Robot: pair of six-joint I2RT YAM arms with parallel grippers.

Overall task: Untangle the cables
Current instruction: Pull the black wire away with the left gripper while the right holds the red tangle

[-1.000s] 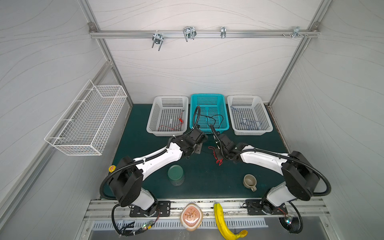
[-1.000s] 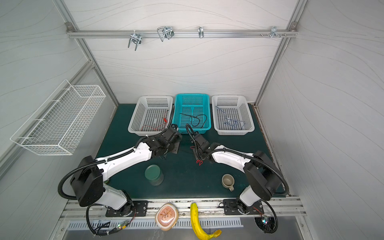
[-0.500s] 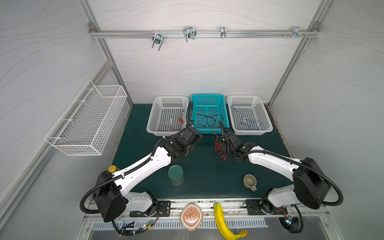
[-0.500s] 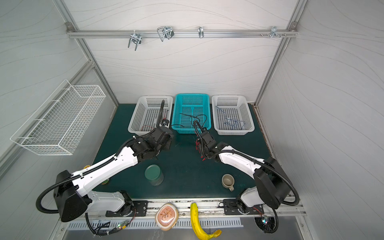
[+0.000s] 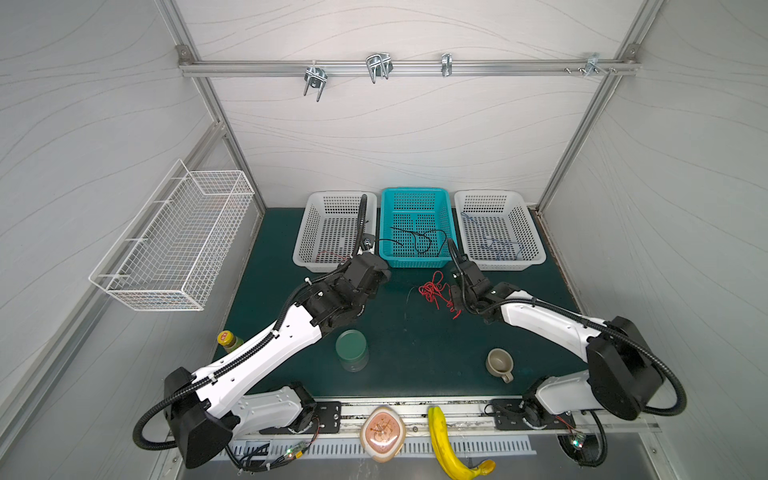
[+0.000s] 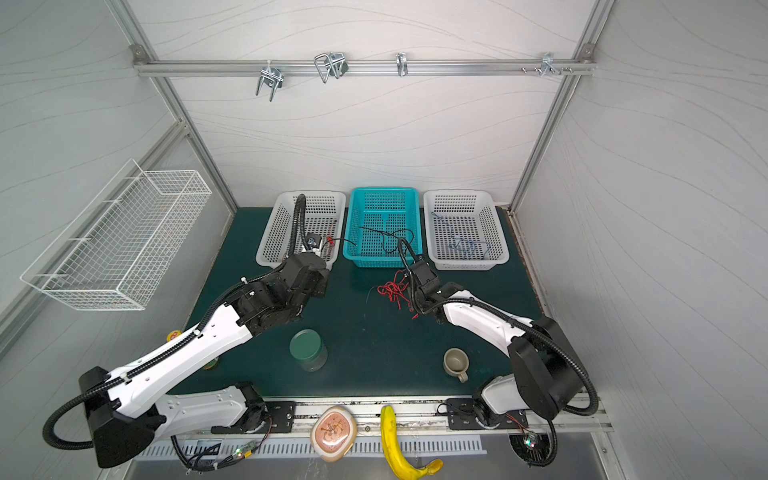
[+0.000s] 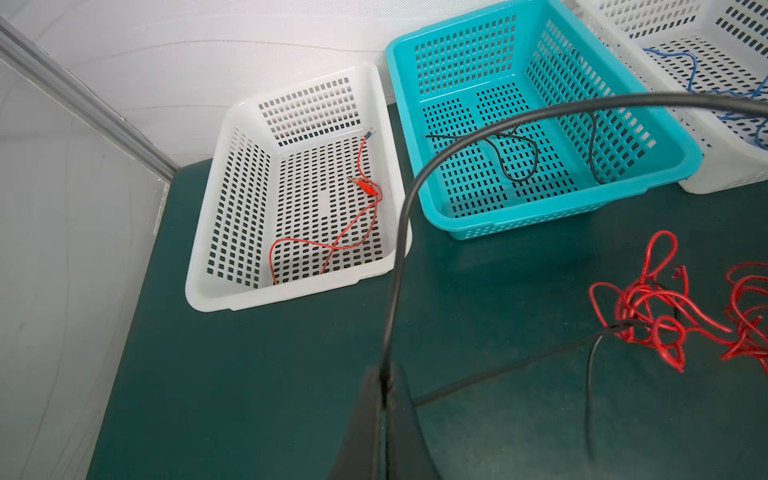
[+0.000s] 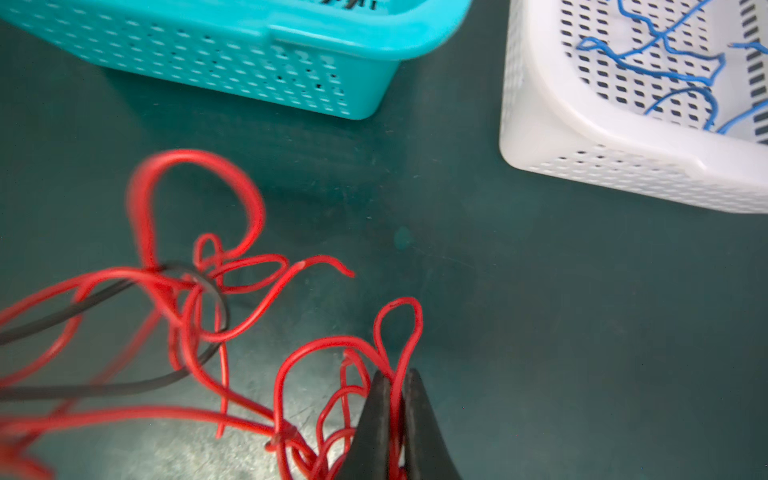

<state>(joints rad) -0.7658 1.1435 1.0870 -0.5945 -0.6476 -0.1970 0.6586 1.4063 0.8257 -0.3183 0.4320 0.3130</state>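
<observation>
Over the green bench point(image 5: 399, 353), red cables point(image 5: 432, 291) bunch by the right gripper point(image 8: 397, 386), jaws clamped on a loop, while a black cable point(image 7: 397, 257) arcs sideways from the left gripper's point(image 7: 384, 386) pinching jaws.

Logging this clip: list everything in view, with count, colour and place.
mat: 1, dark green, tabletop
teal basket: 1, teal, back middle
white baskets: 2, white, either side of teal basket
wire basket: 1, white, left wall
red cable tangle: 1 clump, red, black strand through it, mid-mat
held black cable: 1, black, in left gripper
black cables: count unclear, black, in teal basket
red clip cable: 1, red, in left white basket
blue cables: count unclear, blue, in right white basket
jar: 1, green, front left of mat
mug: 1, beige, front right of mat
bottle: 1, yellow cap, left mat edge
banana: 1, yellow, front rail
left gripper: 1, black, shut on held black cable
right gripper: 1, black, shut on red cable tangle
</observation>
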